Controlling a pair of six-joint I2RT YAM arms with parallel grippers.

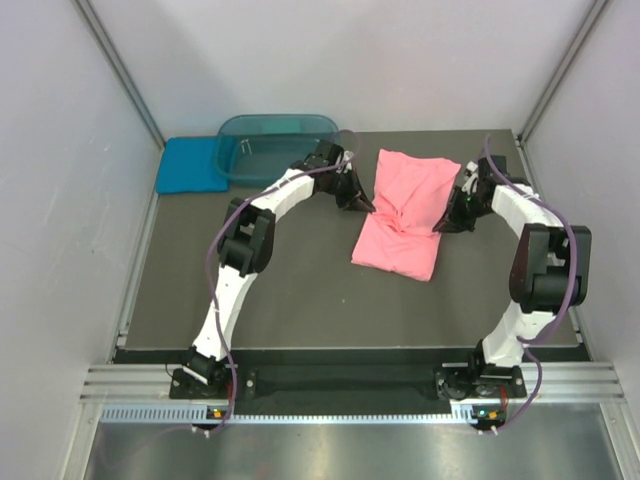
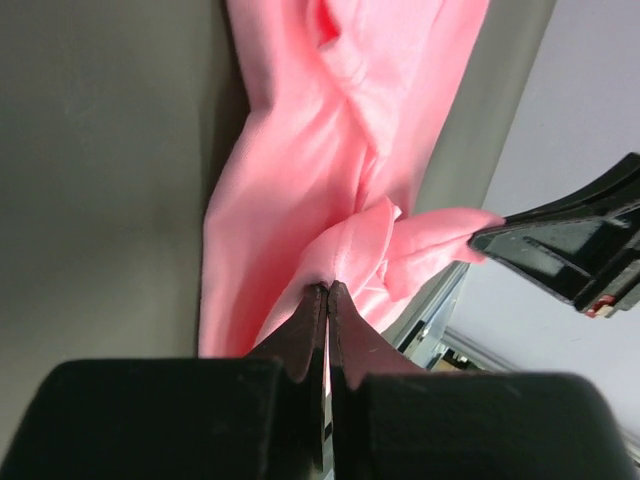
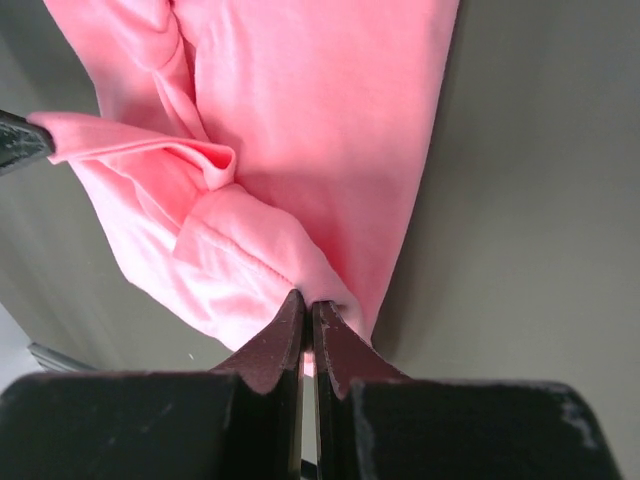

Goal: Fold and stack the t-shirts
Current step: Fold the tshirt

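Fingers on both arms are clenched on the pink t-shirt (image 1: 398, 240), one pair on each long edge. The left fingers (image 1: 360, 203) pinch a bunched fold at its left edge about halfway along; the right fingers (image 1: 447, 222) pinch the matching spot on its right edge. Each wrist view shows the tips pressed tight together with pink cloth caught between them, and a ridge of fabric drawn up across the middle.

The pink t-shirt lies on the counter (image 1: 290, 290) between the two arms, its long axis running from the far side toward the near side and leaning slightly left at the near end. Neither arm is clearly nearer; they face each other across its width. Any fold from here probably turns on that crosswise line between the two grips, with one half carried over the other.

The blue t-shirt (image 1: 190, 165) sits at the far left corner, just beside the tub (image 1: 232, 128), well apart from the pink one and closer to the left arm.
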